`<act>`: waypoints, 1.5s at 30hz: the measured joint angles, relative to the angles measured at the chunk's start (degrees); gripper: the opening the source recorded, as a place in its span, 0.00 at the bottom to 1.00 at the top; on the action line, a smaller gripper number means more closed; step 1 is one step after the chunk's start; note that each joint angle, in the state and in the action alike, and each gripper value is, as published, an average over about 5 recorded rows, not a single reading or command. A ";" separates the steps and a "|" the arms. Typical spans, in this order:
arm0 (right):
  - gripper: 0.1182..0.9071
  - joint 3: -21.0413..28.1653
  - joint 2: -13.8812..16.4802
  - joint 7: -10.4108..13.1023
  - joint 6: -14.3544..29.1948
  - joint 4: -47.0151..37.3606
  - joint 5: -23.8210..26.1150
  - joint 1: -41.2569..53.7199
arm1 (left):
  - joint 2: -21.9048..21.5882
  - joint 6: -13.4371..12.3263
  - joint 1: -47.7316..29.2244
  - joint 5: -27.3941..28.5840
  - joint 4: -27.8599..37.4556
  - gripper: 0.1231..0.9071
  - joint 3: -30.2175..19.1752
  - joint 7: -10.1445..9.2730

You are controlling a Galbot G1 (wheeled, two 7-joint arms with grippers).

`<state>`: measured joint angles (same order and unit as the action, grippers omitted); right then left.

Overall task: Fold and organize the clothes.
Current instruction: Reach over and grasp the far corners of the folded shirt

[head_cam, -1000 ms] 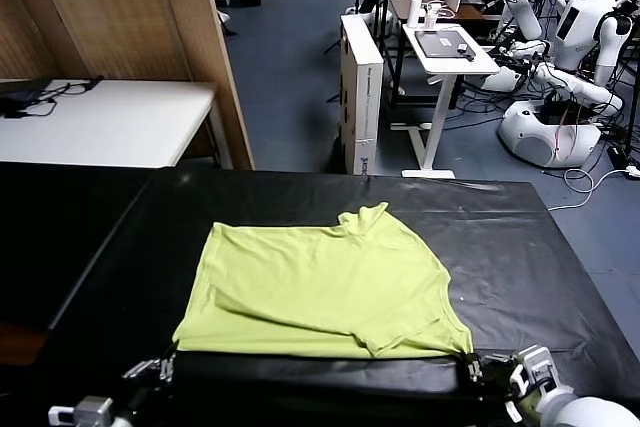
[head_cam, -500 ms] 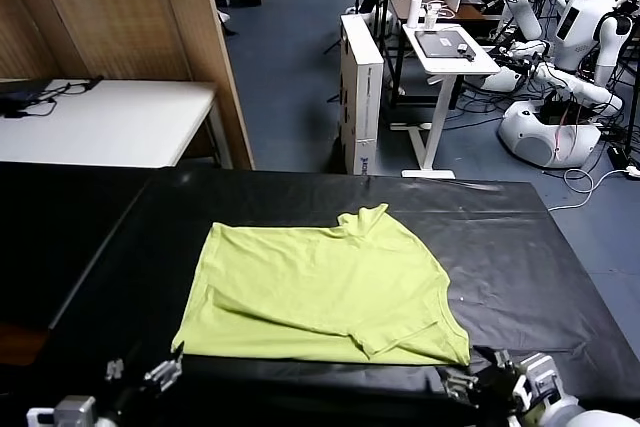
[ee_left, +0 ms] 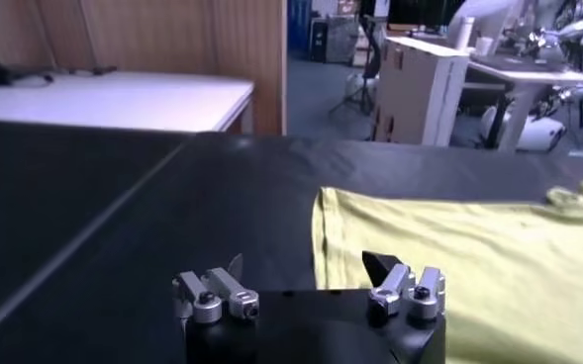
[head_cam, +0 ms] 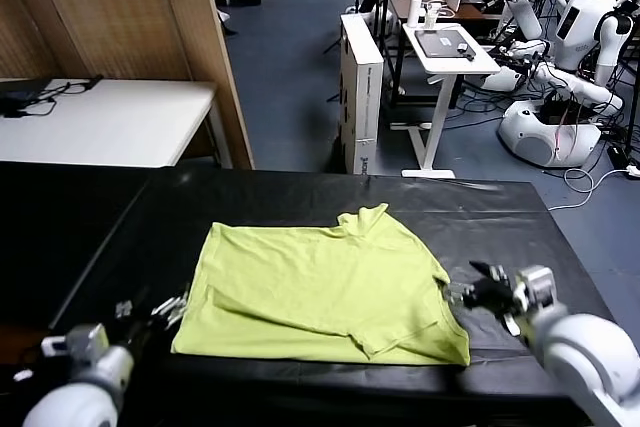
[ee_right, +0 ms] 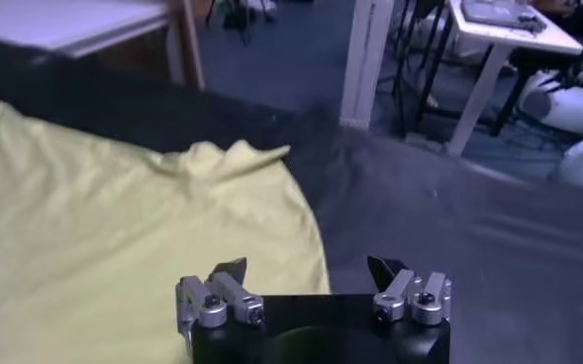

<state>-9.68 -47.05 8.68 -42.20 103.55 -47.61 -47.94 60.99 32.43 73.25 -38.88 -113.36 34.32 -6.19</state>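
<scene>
Head view: the T-shirt [head_cam: 325,292] lies spread on the black table [head_cam: 520,222], roughly at its middle, with a fold along the near hem. The left gripper [head_cam: 165,309] sits just off the shirt's near left corner, and the right gripper [head_cam: 478,292] just off its right edge; both look spread, though they are small here.

Left wrist view: the left gripper [ee_left: 306,280] hangs with fingers apart and nothing between them, above the table beside the shirt's [ee_left: 469,267] edge.

Right wrist view: the right gripper [ee_right: 311,277] is likewise spread and empty, over the shirt's [ee_right: 123,237] edge.
</scene>
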 joint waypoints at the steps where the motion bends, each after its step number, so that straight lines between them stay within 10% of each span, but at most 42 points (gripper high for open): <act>1: 1.00 1.29 -0.55 -0.22 0.00 -1.60 0.02 1.59 | -0.43 0.10 -1.72 -0.13 1.63 1.00 -0.94 0.41; 15: 1.00 10.75 -5.94 -2.05 1.18 -15.50 -0.25 13.64 | -4.27 3.92 -18.24 -1.72 20.34 1.00 -8.74 6.35; 45: 0.83 12.16 -7.22 -2.17 0.02 -18.05 -0.54 15.36 | -2.77 5.47 -26.63 -3.32 28.99 0.95 -13.73 6.08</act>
<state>2.48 -54.27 6.51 -42.18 85.50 -48.15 -32.58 58.22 37.90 46.62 -42.21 -84.37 20.60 -0.11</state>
